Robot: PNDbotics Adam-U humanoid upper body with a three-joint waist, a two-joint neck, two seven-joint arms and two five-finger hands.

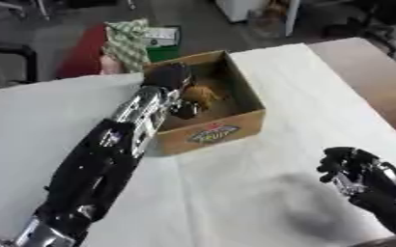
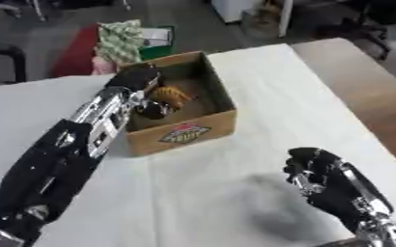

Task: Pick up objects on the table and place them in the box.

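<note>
Inside the open brown cardboard box (image 2: 210, 99), the left hand (image 2: 138, 77) reaches from a long outstretched arm; whether its fingers are spread is impossible to tell. Beside it lies an orange-brown object (image 2: 169, 96), shape unclear, partly hidden. Low right, the right hand (image 2: 316, 169) hovers curled over the white surface (image 2: 235, 183).

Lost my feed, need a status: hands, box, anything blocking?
Left robot hand over the box, grip unclear. Right robot hand idle, curled, near table edge. Orange-brown thing in the box. Nothing blocking.
</note>
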